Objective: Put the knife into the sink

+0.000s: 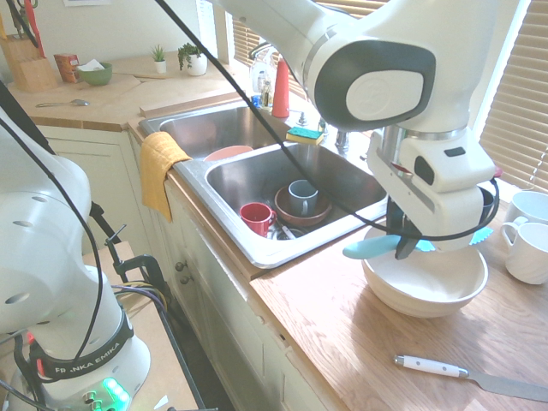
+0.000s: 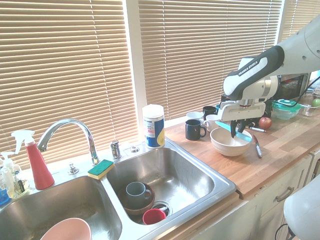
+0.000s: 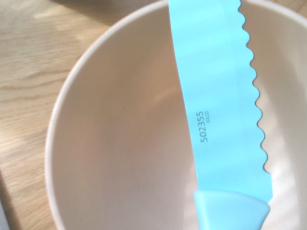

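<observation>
Claw (image 1: 405,243) clamped on the turquoise knife (image 1: 366,248) over the white bowl (image 1: 426,295), with handle pointing to nine o'clock in the first exterior view. Probably light, stiff, slightly slick plastic; best pinched firmly on the handle near the blade, then carried towards ten o'clock, to the sink (image 1: 265,254).

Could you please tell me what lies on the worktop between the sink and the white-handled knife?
In the first exterior view, the white bowl stands between the sink and the white-handled knife, towards the window side.
</observation>
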`<state>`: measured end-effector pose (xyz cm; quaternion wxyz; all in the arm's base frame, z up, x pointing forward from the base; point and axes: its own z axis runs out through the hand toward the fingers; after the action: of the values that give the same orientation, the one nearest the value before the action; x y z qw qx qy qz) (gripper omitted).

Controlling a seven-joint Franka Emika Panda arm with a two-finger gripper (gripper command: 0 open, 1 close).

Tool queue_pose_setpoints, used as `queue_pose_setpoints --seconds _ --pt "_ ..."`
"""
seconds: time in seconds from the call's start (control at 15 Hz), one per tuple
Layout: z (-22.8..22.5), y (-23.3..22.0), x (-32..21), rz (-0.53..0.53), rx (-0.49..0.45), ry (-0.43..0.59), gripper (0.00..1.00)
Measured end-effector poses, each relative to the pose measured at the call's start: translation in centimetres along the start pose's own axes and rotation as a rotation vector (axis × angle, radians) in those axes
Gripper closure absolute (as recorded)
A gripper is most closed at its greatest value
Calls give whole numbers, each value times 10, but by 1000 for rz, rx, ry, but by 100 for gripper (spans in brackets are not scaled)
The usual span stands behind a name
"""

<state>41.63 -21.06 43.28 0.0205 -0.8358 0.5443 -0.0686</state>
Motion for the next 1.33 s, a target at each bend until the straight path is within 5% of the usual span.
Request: queue_pose_setpoints --seconds 0.33,0.67,1.07,1.33 --pt "-59 -31 -48 -108 49 36 100" --pt "-62 -112 -161 -282 65 69 100" --pt "25 -154 -280 -577 44 49 100" --pt "77 -152 -294 -665 -12 -27 100"
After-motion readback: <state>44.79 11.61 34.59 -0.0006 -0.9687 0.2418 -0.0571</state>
